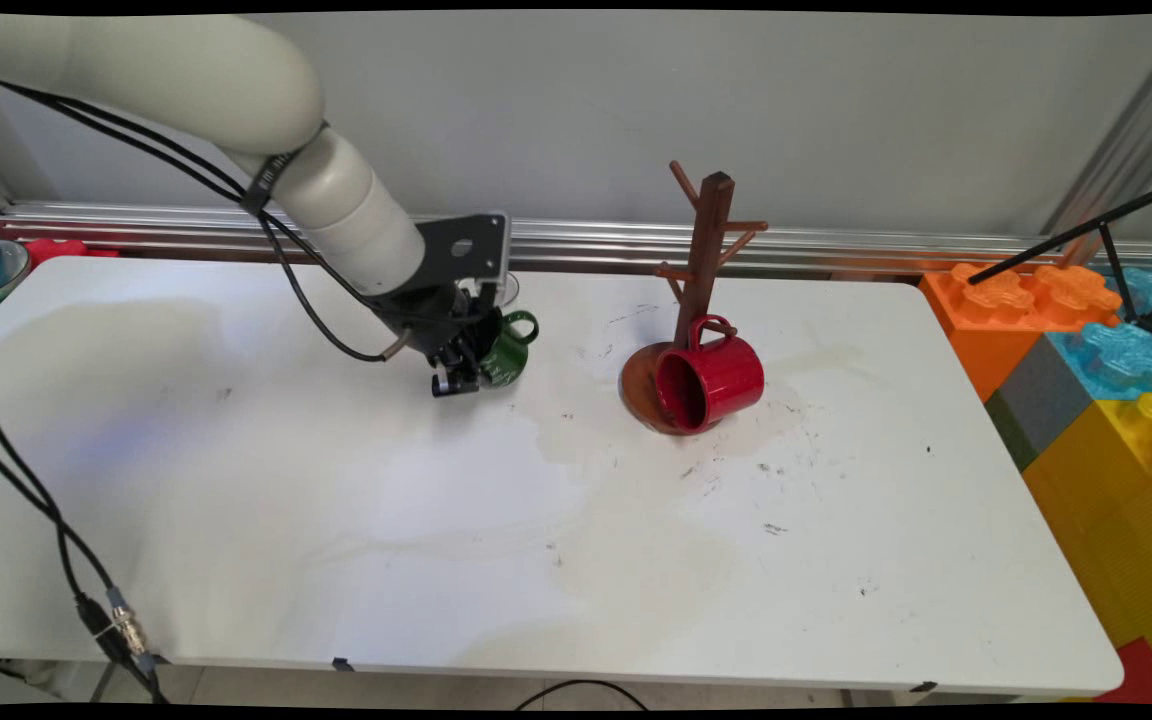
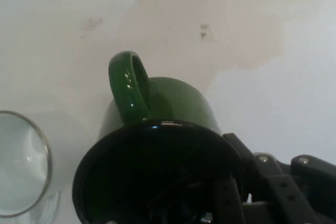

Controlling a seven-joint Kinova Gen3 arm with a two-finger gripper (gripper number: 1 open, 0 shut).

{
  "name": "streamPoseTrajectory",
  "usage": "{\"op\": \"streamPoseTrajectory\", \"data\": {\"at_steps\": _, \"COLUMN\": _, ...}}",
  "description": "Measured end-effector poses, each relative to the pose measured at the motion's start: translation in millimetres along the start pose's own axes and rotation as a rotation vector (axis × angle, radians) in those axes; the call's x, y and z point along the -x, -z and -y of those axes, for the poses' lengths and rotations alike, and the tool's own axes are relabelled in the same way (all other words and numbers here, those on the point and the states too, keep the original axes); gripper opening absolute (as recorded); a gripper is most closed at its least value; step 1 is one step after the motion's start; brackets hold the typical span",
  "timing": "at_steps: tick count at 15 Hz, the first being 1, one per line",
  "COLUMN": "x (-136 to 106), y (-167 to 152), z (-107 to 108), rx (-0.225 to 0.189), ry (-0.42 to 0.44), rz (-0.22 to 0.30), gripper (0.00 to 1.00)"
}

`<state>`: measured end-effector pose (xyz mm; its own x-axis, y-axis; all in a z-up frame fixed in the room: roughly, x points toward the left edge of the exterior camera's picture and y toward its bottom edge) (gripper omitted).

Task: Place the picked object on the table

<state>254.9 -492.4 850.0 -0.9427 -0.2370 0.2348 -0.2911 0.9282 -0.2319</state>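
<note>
1. The gripper (image 1: 458, 378) is low over the table (image 1: 336, 520), in its far middle-left part, angled down and to the right.
2. It grasps a green mug (image 1: 508, 352): in the hand view one finger (image 2: 227, 203) sits inside the mug's dark mouth at the rim, with the linkage outside the wall on the right.
3. The green mug (image 2: 178, 103) is tilted, mouth toward the hand camera, handle (image 2: 128, 85) pointing away from it.
4. A clear glass (image 2: 21, 166) stands just beside the mug, at the left of the hand view; in the main view its rim (image 1: 508, 285) shows behind the gripper mount.
5. A brown mug tree (image 1: 701, 260) stands right of the gripper, well apart from it, upright on a round base (image 1: 639, 388).
6. A red mug (image 1: 711, 380) hangs by its handle from a low branch of the tree, mouth toward the near-left, handle up by the post.
7. The table shows pale stains and dark scuffs around the tree.
</note>
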Motion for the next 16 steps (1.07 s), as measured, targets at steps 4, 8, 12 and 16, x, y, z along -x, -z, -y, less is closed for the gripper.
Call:
{"op": "streamPoseTrajectory", "data": {"at_steps": 4, "x": -2.0, "y": -16.7, "z": 3.0, "rx": 0.025, "ry": -0.011, "rz": 0.036, "gripper": 0.0}}
{"op": "streamPoseTrajectory", "data": {"at_steps": 8, "x": -5.0, "y": -30.3, "z": 5.1, "rx": 0.046, "ry": -0.019, "rz": 0.062, "gripper": 0.0}}
{"op": "streamPoseTrajectory", "data": {"at_steps": 12, "x": -6.2, "y": -40.5, "z": 5.8, "rx": 0.064, "ry": -0.022, "rz": 0.079, "gripper": 0.0}}
{"op": "streamPoseTrajectory", "data": {"at_steps": 16, "x": -9.0, "y": -47.6, "z": 5.7, "rx": 0.079, "ry": -0.023, "rz": 0.078, "gripper": 1.0}}
